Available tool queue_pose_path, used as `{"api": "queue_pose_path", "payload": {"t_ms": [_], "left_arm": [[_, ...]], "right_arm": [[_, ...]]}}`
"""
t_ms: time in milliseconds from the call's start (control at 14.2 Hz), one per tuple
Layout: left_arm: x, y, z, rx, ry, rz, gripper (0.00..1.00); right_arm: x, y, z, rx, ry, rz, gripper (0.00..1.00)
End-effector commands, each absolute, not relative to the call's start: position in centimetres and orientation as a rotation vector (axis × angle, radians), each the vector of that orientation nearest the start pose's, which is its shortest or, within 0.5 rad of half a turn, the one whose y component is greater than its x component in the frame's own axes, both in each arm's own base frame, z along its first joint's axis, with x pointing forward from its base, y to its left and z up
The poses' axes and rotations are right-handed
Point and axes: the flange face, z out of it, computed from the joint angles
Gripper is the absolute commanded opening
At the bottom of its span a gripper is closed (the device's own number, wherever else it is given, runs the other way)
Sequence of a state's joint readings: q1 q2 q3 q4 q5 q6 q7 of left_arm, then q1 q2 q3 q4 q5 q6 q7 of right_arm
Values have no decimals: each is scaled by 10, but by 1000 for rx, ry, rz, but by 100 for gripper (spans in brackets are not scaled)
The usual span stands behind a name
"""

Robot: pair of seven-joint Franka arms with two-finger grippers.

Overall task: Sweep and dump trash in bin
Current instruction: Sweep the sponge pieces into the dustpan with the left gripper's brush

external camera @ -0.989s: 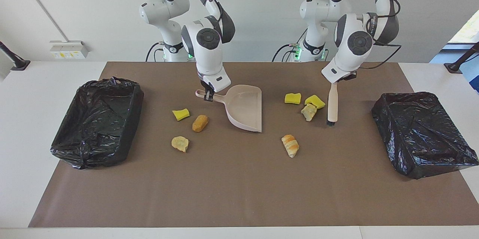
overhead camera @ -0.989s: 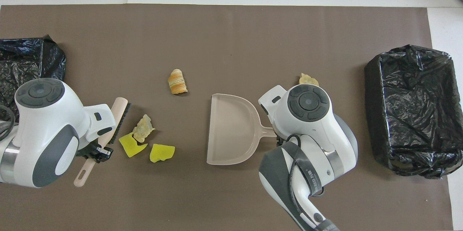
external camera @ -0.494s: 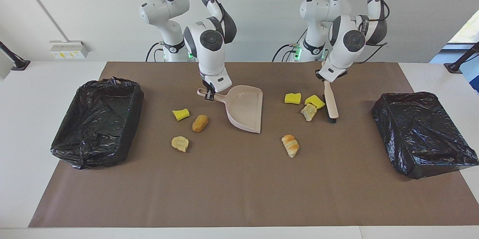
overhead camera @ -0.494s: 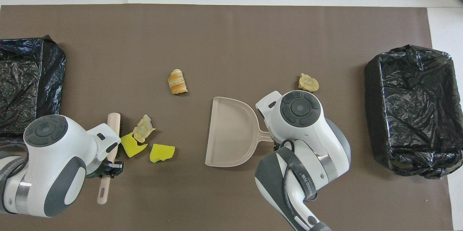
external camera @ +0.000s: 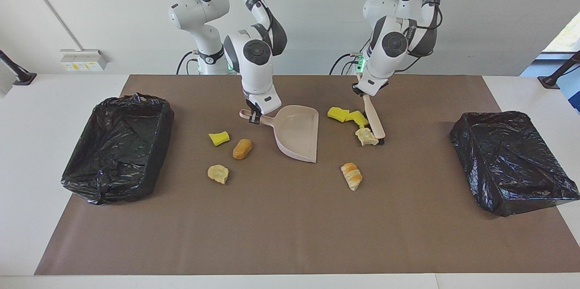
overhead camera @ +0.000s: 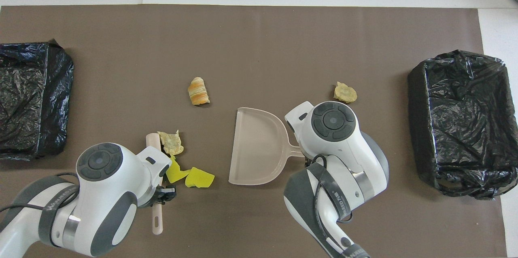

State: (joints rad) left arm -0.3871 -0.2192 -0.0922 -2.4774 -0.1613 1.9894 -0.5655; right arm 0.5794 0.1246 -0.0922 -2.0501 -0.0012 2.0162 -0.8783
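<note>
The step in hand seems to be the sweeping of three scraps into the dustpan (external camera: pixel 297 132), which lies near the middle of the counter (external camera: pixel 290 234) with its open mouth turned toward the left arm's end. To do it well, I think the right gripper (external camera: pixel 252 117), whose fingers are closed on the dustpan's handle, should press the front lip flat on the brown mat, so nothing slides under it. The left gripper (external camera: pixel 361 94) has its fingers closed on the handle of the hand brush (external camera: pixel 375 123), and the bristles touch the mat just beside a pale crumbly chunk (external camera: pixel 366 136) and two yellow sponge pieces (external camera: pixel 347 115). The stroke should stay low and steady toward the dustpan, because light sponge can roll away past the sides of the brush. Of the containers, the two bins lined with black bags, one at the right arm's end of the counter (external camera: pixel 118 146) and one at the left arm's end (external camera: pixel 514 160), both look empty, and the dustpan holds nothing yet. The other trash lies loose: a bread roll (external camera: pixel 351 175) nearer the counter's front edge, and a yellow sponge piece (external camera: pixel 219 137), a brown roll (external camera: pixel 242 148) and a pale chunk (external camera: pixel 218 173) between the dustpan and the right arm's bin.
</note>
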Motion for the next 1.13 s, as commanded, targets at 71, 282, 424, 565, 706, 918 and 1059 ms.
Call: {"api": "queue_pose_path", "payload": {"t_ms": [71,282,424,565,706,918,1059], "left_arm": [[368,-258,334,-3143,-428,397,0],[395,-310,343,-3219,-407,368,0],[389,-341,353,-3248,-298,351,0],[379,-363,362,-3270,-189,333,0],[377,-382,370,-3278,-131,338,0],[375,-377,405,-3246,-97,427,0],[388,-368,428,-3266,-129,409,0]], "right_arm": [[490,257,367,-2446,-1959,230,0],[489,256,366,-2446,-1957,234,0],[489,256,365,-2446,-1956,237,0],[490,256,366,-2448,-1955,234,0],[490,256,366,-2448,-1955,234,0],[491,254,365,-2428,-1980,233,0],[492,254,365,-2402,-2012,218,0]]}}
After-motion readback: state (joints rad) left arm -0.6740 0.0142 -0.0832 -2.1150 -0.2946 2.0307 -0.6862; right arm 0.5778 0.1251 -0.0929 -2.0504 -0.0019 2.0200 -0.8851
